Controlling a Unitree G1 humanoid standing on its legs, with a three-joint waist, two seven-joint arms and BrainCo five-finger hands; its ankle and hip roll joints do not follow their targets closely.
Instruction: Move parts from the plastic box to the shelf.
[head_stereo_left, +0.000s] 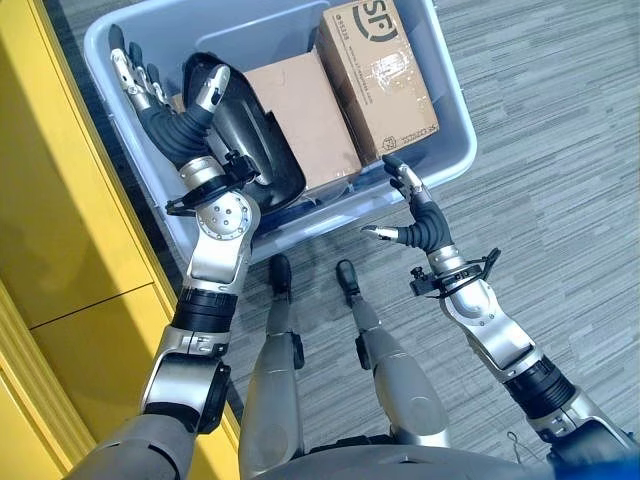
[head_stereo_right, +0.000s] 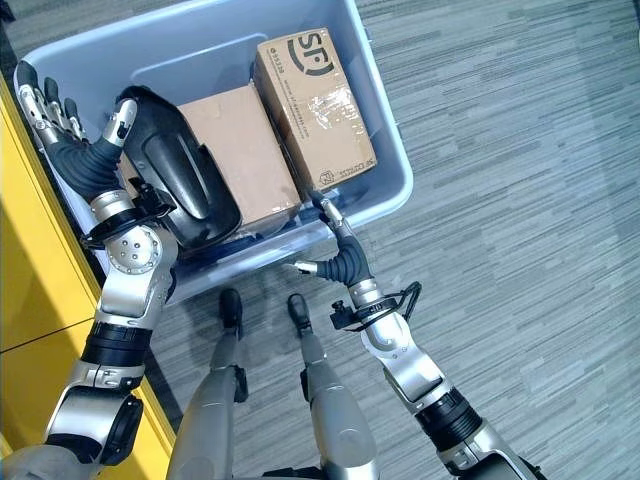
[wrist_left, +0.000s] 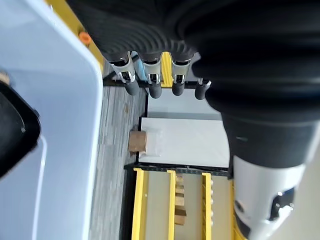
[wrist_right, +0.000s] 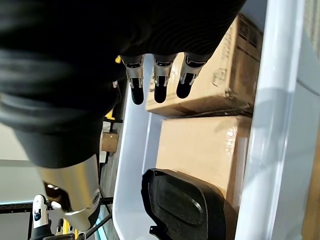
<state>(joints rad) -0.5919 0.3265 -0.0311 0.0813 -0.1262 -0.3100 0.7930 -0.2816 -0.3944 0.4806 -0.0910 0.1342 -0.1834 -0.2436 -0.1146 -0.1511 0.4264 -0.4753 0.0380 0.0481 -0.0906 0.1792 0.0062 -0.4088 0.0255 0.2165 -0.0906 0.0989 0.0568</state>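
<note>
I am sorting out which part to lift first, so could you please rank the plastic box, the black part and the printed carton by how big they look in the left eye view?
1. Plastic box, clearly largest; it holds the others.
2. Black part and printed carton look about alike; the left hand covers some of the black part, so I won't rank them.

Bright even light, blurred close-ups

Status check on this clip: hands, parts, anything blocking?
Left hand open, raised over the plastic box; right hand open at its near rim. Black part and two cardboard boxes unmoved inside. Nothing blocking.
</note>
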